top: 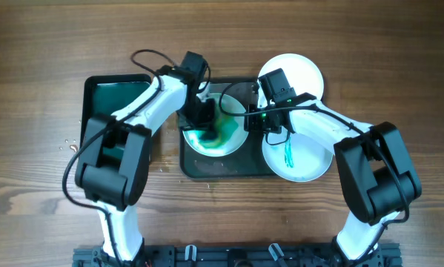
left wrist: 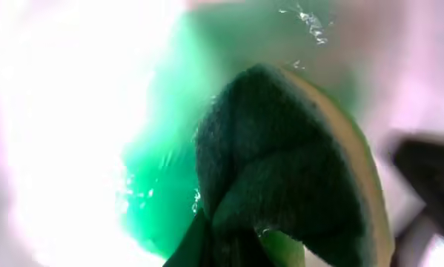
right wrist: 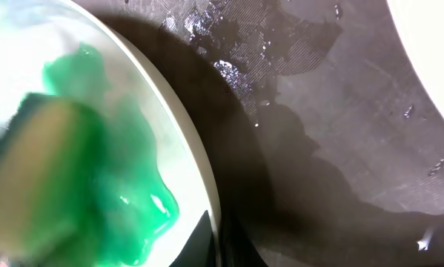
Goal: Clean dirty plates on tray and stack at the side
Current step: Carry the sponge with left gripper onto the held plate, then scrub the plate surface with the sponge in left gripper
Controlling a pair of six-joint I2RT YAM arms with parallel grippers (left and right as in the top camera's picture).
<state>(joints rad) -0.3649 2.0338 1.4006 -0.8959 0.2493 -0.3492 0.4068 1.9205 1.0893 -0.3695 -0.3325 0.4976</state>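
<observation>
A white plate (top: pixel 220 141) with a wide teal-green smear lies on the dark grey tray (top: pixel 229 169). My left gripper (top: pixel 199 119) is shut on a sponge (left wrist: pixel 281 170) with a dark green face and a yellow back, and presses it onto the smeared plate (left wrist: pixel 73 111). My right gripper (top: pixel 255 122) is shut on this plate's right rim (right wrist: pixel 203 170), one finger inside and one outside (right wrist: pixel 218 241). The sponge also shows blurred in the right wrist view (right wrist: pixel 36 156). A second plate (top: pixel 303 159) with a small teal streak lies at the right. A clean third plate (top: pixel 305 70) lies behind it.
A smaller dark green tray (top: pixel 107 93) stands at the left, partly under my left arm. The grey tray's floor (right wrist: pixel 340 148) is wet with puddles. The table is brown wood (top: pixel 44 59). The grey tray's right end is hidden under the right-hand plates.
</observation>
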